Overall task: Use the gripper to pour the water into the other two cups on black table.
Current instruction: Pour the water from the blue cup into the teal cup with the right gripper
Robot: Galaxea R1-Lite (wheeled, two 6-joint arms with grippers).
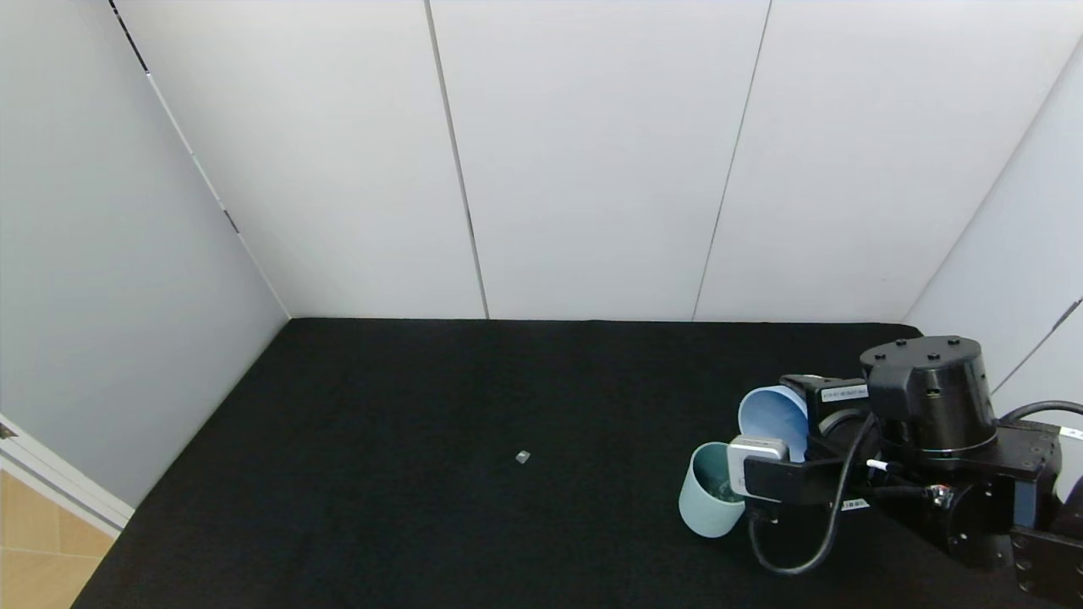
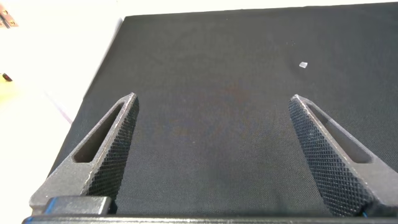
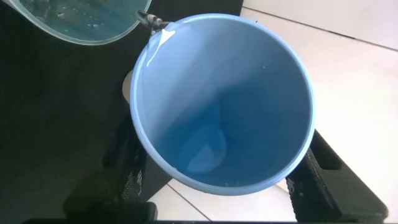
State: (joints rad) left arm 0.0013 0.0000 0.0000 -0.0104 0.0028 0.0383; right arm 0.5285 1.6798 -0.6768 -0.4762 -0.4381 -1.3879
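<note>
Only a few drops of water are seen inside the blue cup (image 1: pixel 772 416), which is held tipped on its side by the right gripper (image 1: pixel 799 440) at the right side of the black table (image 1: pixel 423 507). The cup is clamped between the gripper's two fingers (image 3: pixel 121 168), one on each side of its body, as the right wrist view shows. Its mouth is turned toward the teal cup (image 1: pixel 709 501), which stands just below and beside it on the cloth. A thin trickle is visible at the blue rim, where it meets the edge of the teal cup, and droplets can be made out inside the teal cup. A cream cup cannot be found in any view. The left gripper (image 2: pixel 211 149) is held above bare cloth at the table's left side, its jaws spread wide with nothing between them. A small pale speck (image 1: pixel 522 457) lies near the table's middle.
</note>
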